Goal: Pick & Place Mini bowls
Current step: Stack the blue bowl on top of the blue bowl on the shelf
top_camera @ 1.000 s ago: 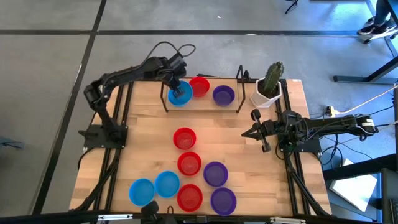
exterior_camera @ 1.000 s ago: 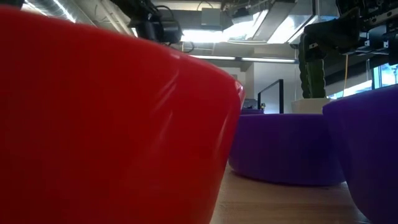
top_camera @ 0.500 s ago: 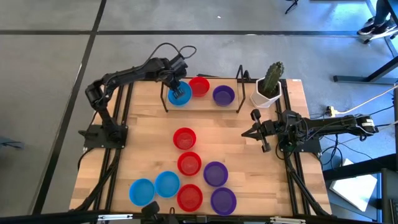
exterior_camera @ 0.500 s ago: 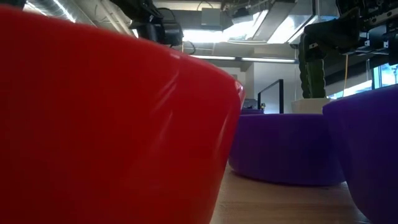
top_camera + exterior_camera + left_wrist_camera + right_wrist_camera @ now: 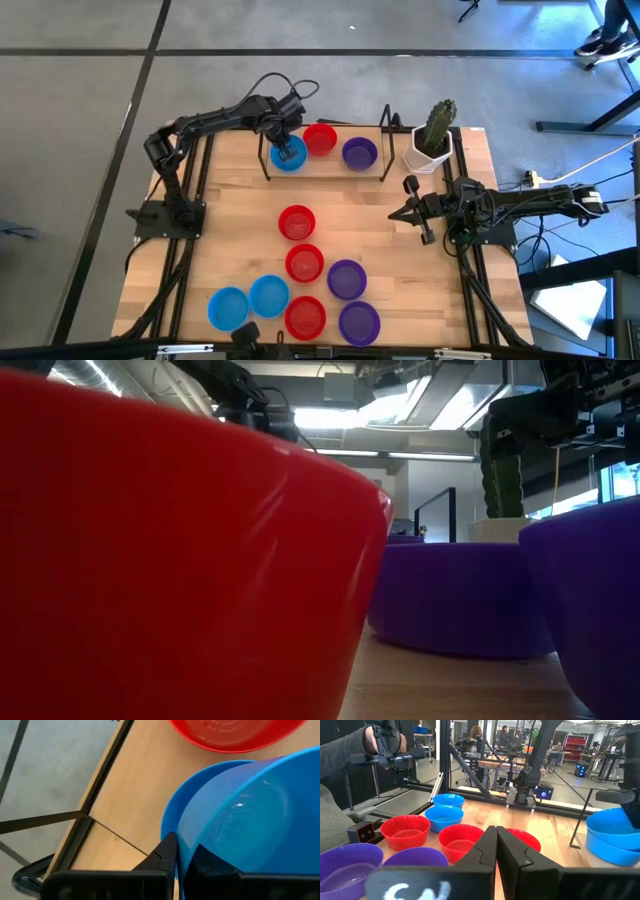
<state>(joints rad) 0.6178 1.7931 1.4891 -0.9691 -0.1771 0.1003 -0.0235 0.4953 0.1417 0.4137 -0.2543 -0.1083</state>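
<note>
Left tool: the left tool (image 5: pixel 288 143) is at the far side of the bench (image 5: pixel 240 215), clenched on the rim of a blue bowl (image 5: pixel 250 815); in the left wrist view its two dark fingers (image 5: pixel 167 855) pinch the thin wall edge-on.
Why that grip: a rim pinch suits a shallow, thin-walled bowl, letting it hang level enough to nest.
Held bowl: it sits just above, or partly inside, a second blue bowl (image 5: pixel 172 812) whose rim shows beneath it; whether they touch I cannot tell.
Far row: that blue pair stands between the uprights of a black wire frame (image 5: pixel 385 135), with a red bowl (image 5: pixel 321 138) and a purple bowl (image 5: pixel 359 152) beside it, so sorting by colour looks like the aim.
Right tool: the right tool (image 5: pixel 414 212) waits over the bench's right side, fingers clenched together on nothing.
Bowls left: near the front lie three red bowls (image 5: pixel 297 222), two blue bowls (image 5: pixel 248 300) and two purple bowls (image 5: pixel 347 279), close together.
Bystander item: a white pot with a cactus (image 5: pixel 434 135) stands at the far right corner, apart from the work.
Step, as I judge it: stacking blue on blue; release comes next.
</note>
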